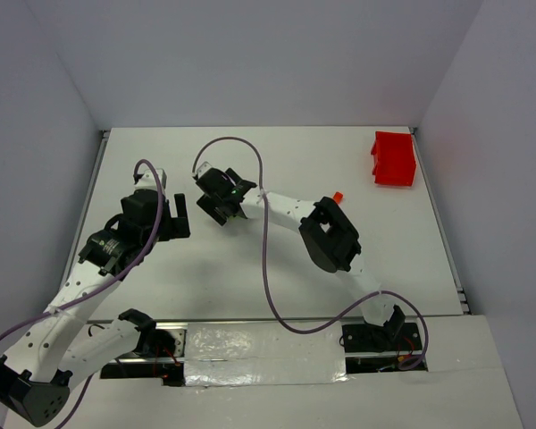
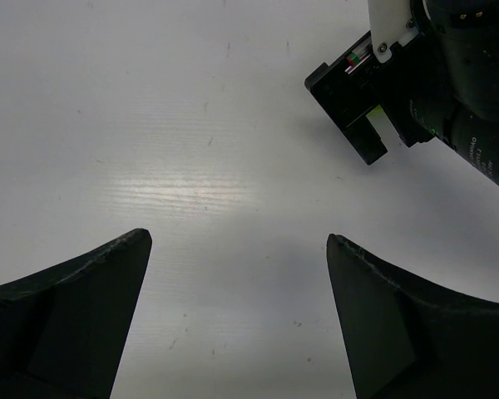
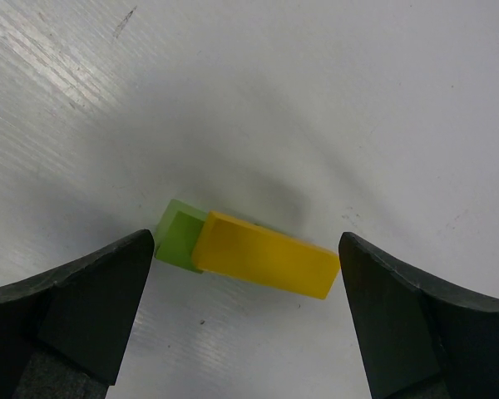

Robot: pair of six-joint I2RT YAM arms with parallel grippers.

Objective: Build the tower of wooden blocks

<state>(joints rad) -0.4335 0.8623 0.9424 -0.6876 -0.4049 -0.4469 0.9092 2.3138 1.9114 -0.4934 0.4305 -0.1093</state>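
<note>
In the right wrist view a yellow bar (image 3: 266, 255) lies on top of a green block (image 3: 176, 237) on the white table. My right gripper (image 3: 245, 241) is open and hovers over this small pile, with one finger on each side and not touching it. In the top view the right gripper (image 1: 219, 197) hides the pile. A small red piece (image 1: 337, 197) peeks out behind the right arm's elbow. My left gripper (image 2: 237, 239) is open and empty over bare table, just left of the right gripper (image 2: 374, 116). It also shows in the top view (image 1: 174, 217). No teal wedge is in view.
A red plastic bin (image 1: 394, 159) stands at the back right corner of the table (image 1: 277, 152). White walls close off the back and both sides. Purple cables loop over both arms.
</note>
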